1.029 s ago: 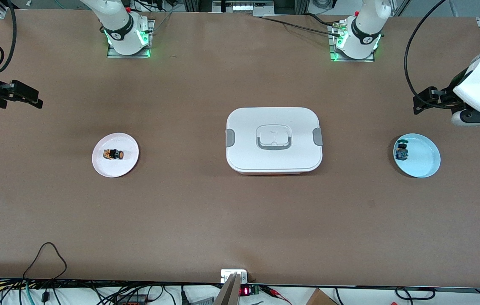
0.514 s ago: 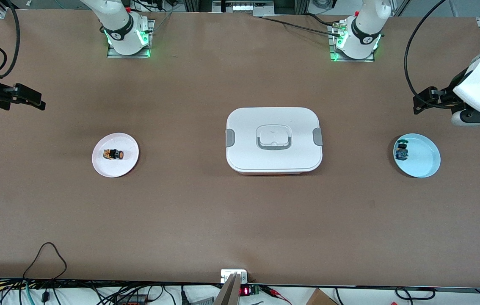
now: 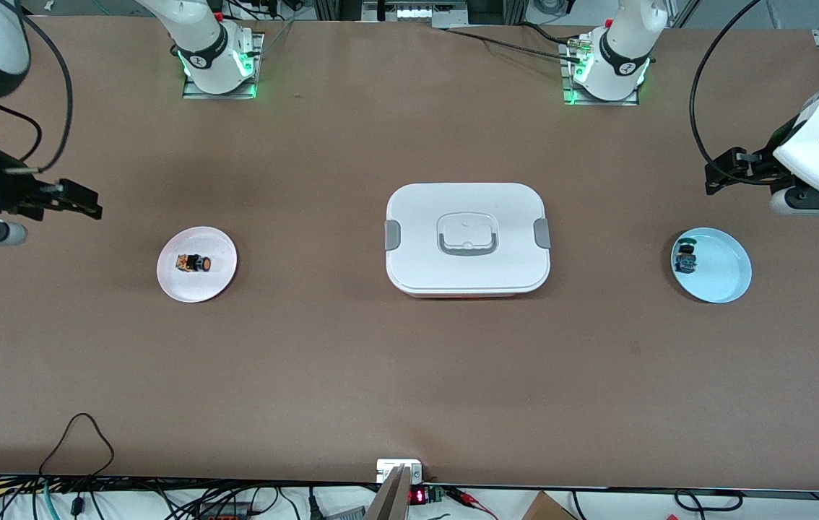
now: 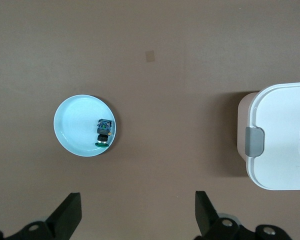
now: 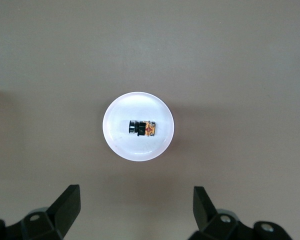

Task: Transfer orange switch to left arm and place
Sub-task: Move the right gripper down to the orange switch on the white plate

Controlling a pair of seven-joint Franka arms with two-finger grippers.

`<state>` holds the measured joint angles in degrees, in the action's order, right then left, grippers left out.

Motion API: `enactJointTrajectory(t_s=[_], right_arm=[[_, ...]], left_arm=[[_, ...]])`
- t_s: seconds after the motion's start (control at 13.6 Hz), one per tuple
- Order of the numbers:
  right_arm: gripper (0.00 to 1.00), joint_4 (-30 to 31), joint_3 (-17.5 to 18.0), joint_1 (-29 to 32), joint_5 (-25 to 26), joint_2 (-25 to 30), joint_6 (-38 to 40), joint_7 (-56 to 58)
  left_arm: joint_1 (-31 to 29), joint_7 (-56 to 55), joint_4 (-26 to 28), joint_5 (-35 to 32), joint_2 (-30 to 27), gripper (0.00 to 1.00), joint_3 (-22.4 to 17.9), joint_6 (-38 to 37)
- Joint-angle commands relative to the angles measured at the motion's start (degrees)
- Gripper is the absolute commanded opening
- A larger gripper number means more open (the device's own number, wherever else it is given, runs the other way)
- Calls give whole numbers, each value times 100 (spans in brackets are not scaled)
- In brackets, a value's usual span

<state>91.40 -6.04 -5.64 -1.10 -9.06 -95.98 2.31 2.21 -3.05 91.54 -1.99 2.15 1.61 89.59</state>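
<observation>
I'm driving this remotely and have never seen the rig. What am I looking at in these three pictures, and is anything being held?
Two white robot arms work at a brown table. The wide picture comes from a high camera facing them; the other two come from cameras on each arm's wrist, looking down past its tool.

In the middle sits the box, lid on. Toward the right arm's end, the orange switch lies on a pink plate. Toward the left arm's end, a blue-and-green switch lies on a blue plate.

The right tool hangs open over bare table near the pink plate. The left tool hangs open near the blue plate. Neither holds anything.
</observation>
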Motion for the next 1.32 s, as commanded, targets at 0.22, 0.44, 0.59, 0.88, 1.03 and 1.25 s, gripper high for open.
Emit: enactJointTrajectory(t_s=[0.22, 0.44, 0.59, 0.88, 1.03, 1.25], right_arm=[[100, 429, -11, -52, 40, -351, -744, -72], [100, 1324, -11, -60, -57, -386, -1806, -99], [100, 1862, -3, -87, -57, -377, -2414, -99], [100, 2565, -3, -157, -48, -482, -3337, -73], [100, 2707, -3, -166, -48, -657, -3663, -64], [100, 2725, -3, -166, -57, -965, -3840, -47]], left_arm=[[25, -29, -58, -21, -48, 100, -11, -109], [25, -29, -58, -21, -48, 100, -11, -109], [25, -29, -58, -21, -48, 100, -11, -117], [25, -29, -58, -21, -48, 100, -11, -118], [25, -29, -58, -21, -48, 100, -11, -118], [25, -29, -58, -21, -48, 100, -11, -118]])
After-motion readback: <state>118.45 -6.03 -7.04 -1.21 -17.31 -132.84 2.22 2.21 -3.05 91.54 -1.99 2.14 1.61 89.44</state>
